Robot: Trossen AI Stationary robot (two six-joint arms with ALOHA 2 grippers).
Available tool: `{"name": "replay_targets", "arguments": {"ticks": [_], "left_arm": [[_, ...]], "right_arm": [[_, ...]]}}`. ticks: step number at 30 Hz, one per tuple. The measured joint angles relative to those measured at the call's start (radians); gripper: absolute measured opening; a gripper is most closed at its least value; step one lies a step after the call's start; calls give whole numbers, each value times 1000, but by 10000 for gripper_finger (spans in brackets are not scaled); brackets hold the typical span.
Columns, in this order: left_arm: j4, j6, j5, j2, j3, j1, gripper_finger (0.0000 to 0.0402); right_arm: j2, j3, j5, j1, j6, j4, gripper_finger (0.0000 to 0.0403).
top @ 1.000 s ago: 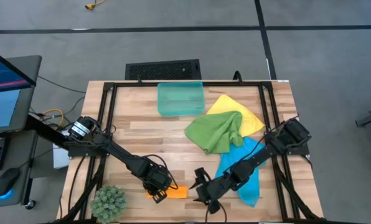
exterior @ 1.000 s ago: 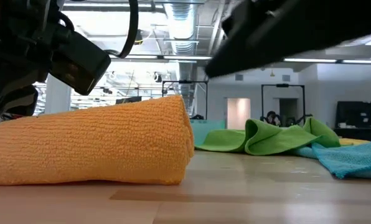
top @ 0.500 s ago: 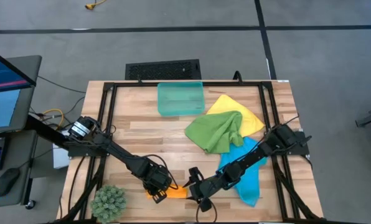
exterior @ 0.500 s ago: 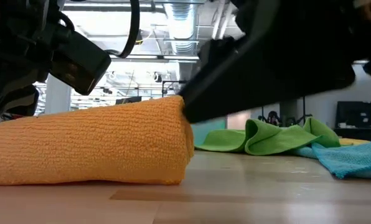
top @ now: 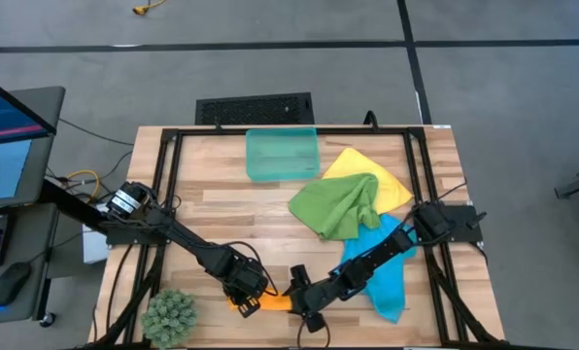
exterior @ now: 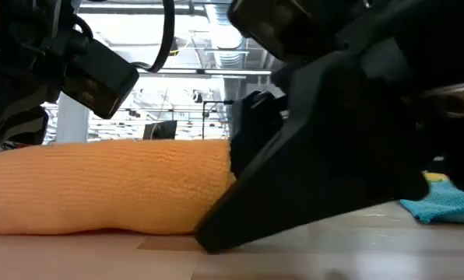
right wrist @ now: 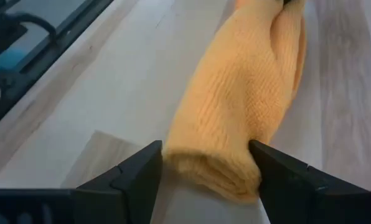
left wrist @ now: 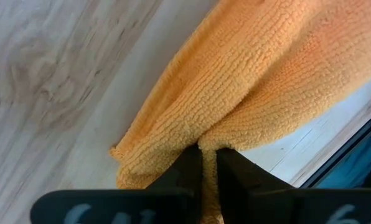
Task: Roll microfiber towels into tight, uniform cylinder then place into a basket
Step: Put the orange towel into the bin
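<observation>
Wooden slatted table (top: 221,209) seen from above. Translucent teal-green plastic basket (top: 282,154) at the far edge. Right of centre, three loose microfiber cloths overlap — crumpled green towel (top: 336,206) over yellow towel (top: 367,170), bright blue towel (top: 391,267) nearer. Near edge: rolled orange towel (top: 265,302) between left gripper (top: 245,289) and right gripper (top: 295,292) — one at each end. Spiky green plant ball (top: 170,316) at the near-left corner.

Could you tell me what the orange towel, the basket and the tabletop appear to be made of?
Orange towel: soft looped microfibre-like cloth, matte; rows of tiny loops show.
Basket: probably plastic, translucent teal with a slight sheen; the table shows faintly through it.
Tabletop: wood, seemingly butcher-block planks, smooth pale finish; grain and plank seams are visible.
</observation>
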Motion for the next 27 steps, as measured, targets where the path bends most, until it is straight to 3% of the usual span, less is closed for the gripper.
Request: {"name": "replay_targets", "arguments": {"ticks": [5, 9, 19, 23, 27], "left_arm": [[0, 1, -1, 0, 0, 0, 19], [0, 5, -1, 0, 0, 0, 19], [0, 8, -3, 0, 0, 0, 19], [0, 19, -19, 0, 0, 0, 19], [0, 49, -26, 0, 0, -1, 19]], "right_arm": [[-3, 4, 0, -6, 15, -16, 257], [-8, 4, -5, -12, 22, -33, 225], [-11, 6, -2, -20, 37, -59, 29], [-11, 6, -3, -20, 37, -60, 25], [-11, 6, -4, -20, 37, -60, 49]]}}
